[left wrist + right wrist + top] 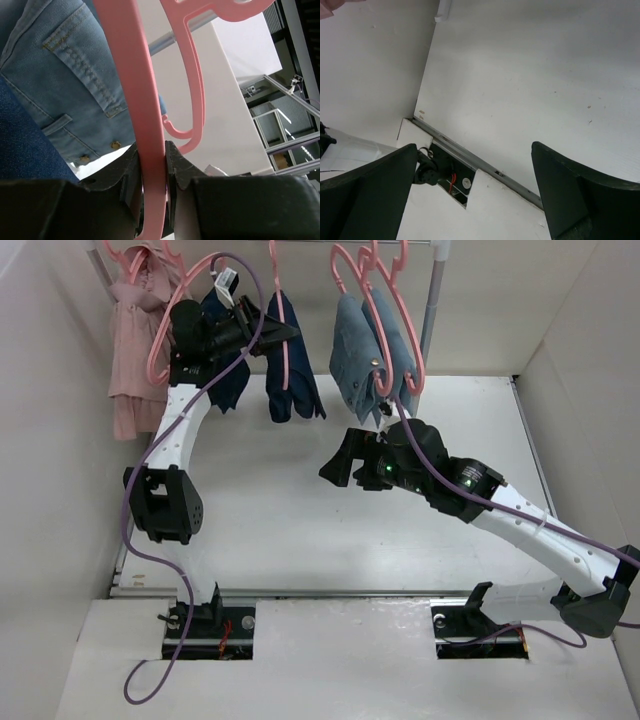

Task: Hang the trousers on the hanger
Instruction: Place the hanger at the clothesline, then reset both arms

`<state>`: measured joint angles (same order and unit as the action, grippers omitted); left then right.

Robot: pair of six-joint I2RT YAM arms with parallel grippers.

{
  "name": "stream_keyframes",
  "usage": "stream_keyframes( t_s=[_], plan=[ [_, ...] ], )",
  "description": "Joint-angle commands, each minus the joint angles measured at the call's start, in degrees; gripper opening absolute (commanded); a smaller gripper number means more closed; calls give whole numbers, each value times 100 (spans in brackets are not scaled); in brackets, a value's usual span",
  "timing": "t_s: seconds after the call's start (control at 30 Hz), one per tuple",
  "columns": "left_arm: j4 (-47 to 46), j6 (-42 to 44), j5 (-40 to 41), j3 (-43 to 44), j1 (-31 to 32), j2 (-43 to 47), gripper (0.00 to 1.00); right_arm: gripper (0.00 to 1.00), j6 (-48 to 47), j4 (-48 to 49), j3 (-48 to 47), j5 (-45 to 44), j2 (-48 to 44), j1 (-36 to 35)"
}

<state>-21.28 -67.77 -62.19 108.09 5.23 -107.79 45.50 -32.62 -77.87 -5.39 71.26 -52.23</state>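
Pink hanger (132,75) clamped in left gripper (153,157), right gripper (474,150) spread open, two navy garments (292,380)

Top view: bright, even, diffuse light from overhead. The white surface (300,540) carried only faint, soft-edged shadows, and black machine parts lost detail.

Left wrist view: the pink hanger (135,75) sat very close and slightly soft. The left end effector (152,150) was underexposed along the bottom. The white panel (235,45) behind was nearly washed out, while stitching on the light-blue jeans (65,65) was fairly sharp.

Right wrist view: flatter, greyer light fell on the surface. The fingers of the right end effector (474,147) were near-black with blurred edges.
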Motion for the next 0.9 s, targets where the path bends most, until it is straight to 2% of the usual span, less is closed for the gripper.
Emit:
stream_keyframes(
  t_s=[0.0, 0.03, 0.1, 0.13, 0.17, 0.2, 0.27, 0.3, 0.33, 0.4, 0.43, 0.47, 0.5, 0.53, 0.57, 0.77, 0.87],
  plan=[
    [-746, 184, -196, -60, -40, 249, 0, 100, 47, 54, -80, -68, -51, -42],
    [-668, 185, -197, -60, -40, 302, 4, 100, 47, 54, -80, -68, -51, -42],
    [-431, 351, -267, -174, -93, 363, 24, 100, 47, 54, -132, -68, -51, -42],
    [-308, 552, -328, -175, -93, 364, 52, 100, 47, 54, -132, -68, -51, -42],
    [-150, 737, -328, -175, -93, 433, 71, 100, 47, 54, -132, -68, -51, -42],
    [78, 982, -415, -175, -93, 530, 83, 100, 47, 54, -132, -68, -51, -42],
    [1061, 1605, -321, -175, -93, 792, 100, 100, -5, 2, -132, -68, -51, -42],
    [1421, 2340, -120, -175, -93, 881, 100, 100, -6, 1, -132, -68, -51, -42],
    [2156, 2721, 13, -175, -154, 978, 100, 100, -6, 1, -132, -68, -51, -42],
    [2898, 3495, 408, -122, -154, 1276, 100, 100, -6, 1, -80, -68, -103, -42],
    [3258, 4255, 1019, -122, -154, 1382, 100, 100, -6, 1, -80, -68, -104, -42],
    [3975, 4628, 1443, -61, -154, 1479, 100, 100, -58, 1, -1, -68, -104, -42],
    [4261, 4945, 1891, -60, -85, 1706, 100, 100, -58, 62, 86, -68, -165, -42],
    [4472, 5210, 2722, -60, -84, 1822, 100, 100, -58, 63, 140, -7, -218, -42],
    [4779, 5595, 3052, -60, -6, 1918, 100, 100, -58, 63, 192, 46, -218, -42],
    [5353, 6363, 4547, -665, -5, 2744, 100, 100, -225, 124, 561, 240, -271, -42],
    [5196, 6881, 4961, -1762, -5, 3631, 100, 100, -287, 265, 1061, 162, -543, -42]
  ],
)
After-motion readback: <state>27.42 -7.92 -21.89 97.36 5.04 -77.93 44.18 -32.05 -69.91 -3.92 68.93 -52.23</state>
